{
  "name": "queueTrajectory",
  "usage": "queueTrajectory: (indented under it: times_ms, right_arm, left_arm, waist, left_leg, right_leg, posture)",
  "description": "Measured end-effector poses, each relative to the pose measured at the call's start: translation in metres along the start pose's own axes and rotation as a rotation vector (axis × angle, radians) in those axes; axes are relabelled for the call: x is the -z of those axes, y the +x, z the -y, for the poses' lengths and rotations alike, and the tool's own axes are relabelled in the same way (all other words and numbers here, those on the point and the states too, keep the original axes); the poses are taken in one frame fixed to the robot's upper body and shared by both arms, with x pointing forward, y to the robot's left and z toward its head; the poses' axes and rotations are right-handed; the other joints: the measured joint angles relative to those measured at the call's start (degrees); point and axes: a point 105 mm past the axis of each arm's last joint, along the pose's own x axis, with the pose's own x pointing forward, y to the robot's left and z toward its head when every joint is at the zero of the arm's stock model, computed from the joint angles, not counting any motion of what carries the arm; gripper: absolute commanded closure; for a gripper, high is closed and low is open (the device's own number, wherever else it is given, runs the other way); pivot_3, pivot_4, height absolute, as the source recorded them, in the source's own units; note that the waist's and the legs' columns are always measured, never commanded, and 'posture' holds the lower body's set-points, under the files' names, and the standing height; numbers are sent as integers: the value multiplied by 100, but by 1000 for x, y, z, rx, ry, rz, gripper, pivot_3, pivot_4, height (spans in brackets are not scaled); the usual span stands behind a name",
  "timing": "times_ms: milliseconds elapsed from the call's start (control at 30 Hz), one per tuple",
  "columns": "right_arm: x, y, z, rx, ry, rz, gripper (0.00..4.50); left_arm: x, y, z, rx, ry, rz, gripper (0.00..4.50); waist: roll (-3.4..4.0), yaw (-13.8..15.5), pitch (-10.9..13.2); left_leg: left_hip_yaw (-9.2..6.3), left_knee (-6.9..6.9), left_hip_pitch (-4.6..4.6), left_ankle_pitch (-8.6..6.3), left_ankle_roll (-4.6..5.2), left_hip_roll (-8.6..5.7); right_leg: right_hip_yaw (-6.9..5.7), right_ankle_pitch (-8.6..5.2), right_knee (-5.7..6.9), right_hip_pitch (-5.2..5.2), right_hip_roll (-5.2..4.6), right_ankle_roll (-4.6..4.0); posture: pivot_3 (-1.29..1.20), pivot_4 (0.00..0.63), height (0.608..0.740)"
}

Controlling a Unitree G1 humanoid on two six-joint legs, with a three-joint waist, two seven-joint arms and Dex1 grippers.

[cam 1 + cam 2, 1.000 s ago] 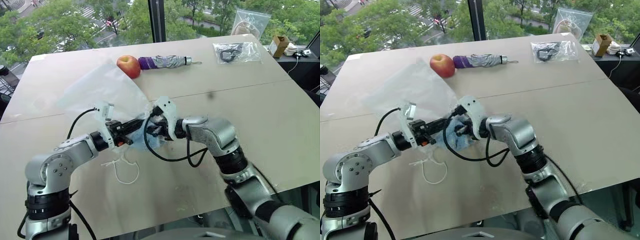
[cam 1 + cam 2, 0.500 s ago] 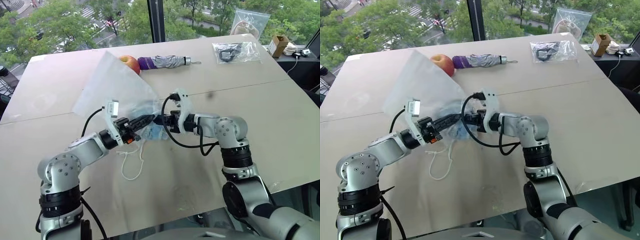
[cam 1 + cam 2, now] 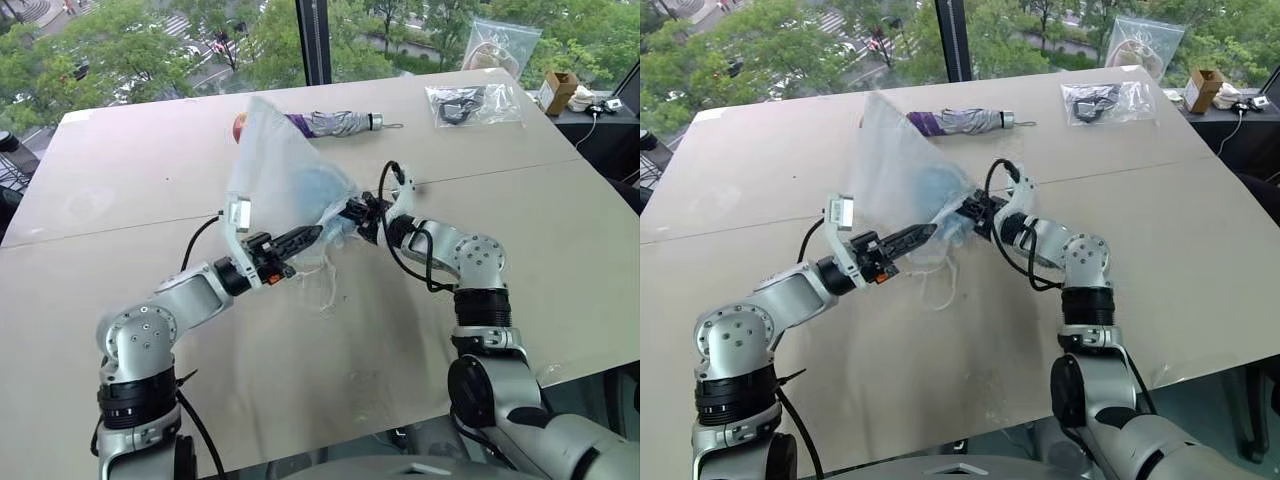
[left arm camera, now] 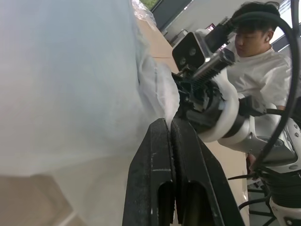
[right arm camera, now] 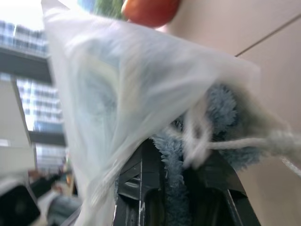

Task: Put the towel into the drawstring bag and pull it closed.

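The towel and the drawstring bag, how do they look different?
The towel is fluffy and light blue; the drawstring bag is thin, white and see-through. The towel is smaller and sits bunched up inside, with a fuzzy bit poking out at the mouth; the bag is bigger and wraps around it, lifted above the table. The bag has white cords dangling; the towel has none. Only the towel is soft cloth.
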Motion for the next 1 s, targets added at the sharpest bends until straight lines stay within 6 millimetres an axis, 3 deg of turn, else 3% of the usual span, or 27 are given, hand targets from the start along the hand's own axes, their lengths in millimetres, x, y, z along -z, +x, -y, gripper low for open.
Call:
queueTrajectory:
  times_ms: [300, 633, 667, 700, 767, 800, 867, 1000]
  right_arm:
    - [-6, 6, 4, 47, 294, 55, 4464]
    - [-3, 12, 9, 189, 484, 52, 4464]
    - [-3, 13, 8, 192, 487, 50, 3527]
    - [-3, 14, 4, 188, 486, 43, 3288]
    - [0, 17, -3, 174, 478, 25, 2165]
    - [1, 18, -4, 175, 473, 19, 1944]
    - [8, 20, -5, 188, 444, -5, 911]
    - [12, 20, -9, 201, 411, -21, 911]
  left_arm:
    - [-2, 21, -3, 9, 12, -2, 4500]
    - [-4, 41, -6, 45, 21, 19, 4500]
    - [-6, 43, -5, 51, 24, 24, 4500]
    - [-8, 45, -4, 55, 29, 30, 4500]
    - [-11, 47, -3, 61, 37, 39, 4500]
    - [-12, 47, -3, 63, 40, 40, 4500]
    - [-15, 49, -7, 57, 41, 48, 4500]
    - [-19, 45, -14, 32, 60, 55, 4500]
  waist:
    - [0, 5, 0]
    - [1, 1, 0]
    - [0, 2, 0]
    - [0, 1, 0]
    - [0, -4, 0]
    - [0, -3, 0]
    - [0, -3, 0]
    - [0, 0, 0]
  left_leg:
    - [13, 3, -1, 0, 3, 1]
    - [17, 4, -4, 0, 4, 4]
    - [16, 4, -4, 0, 5, 4]
    - [17, 4, -4, 0, 5, 4]
    - [17, 4, -3, -1, 5, 6]
    - [18, 4, -3, -1, 5, 7]
    - [17, 4, -4, -1, 5, 8]
    - [17, 4, -6, -1, 5, 9]
  right_leg:
    - [-2, 0, 4, 2, 4, 0]
    - [2, -1, 1, 1, 5, 1]
    - [1, 0, 2, 1, 5, 1]
    - [2, 0, 2, 1, 5, 1]
    - [2, 0, 2, 1, 7, 1]
    - [2, -1, 2, 1, 7, 1]
    - [1, -1, 2, 0, 8, 1]
    - [1, -1, 1, 0, 8, 1]
  posture:
    - [0, 150, 740]
    - [0, 150, 740]
    - [0, 150, 740]
    - [0, 150, 740]
    - [0, 150, 740]
    - [0, 150, 740]
    - [0, 150, 740]
    - [0, 150, 740]
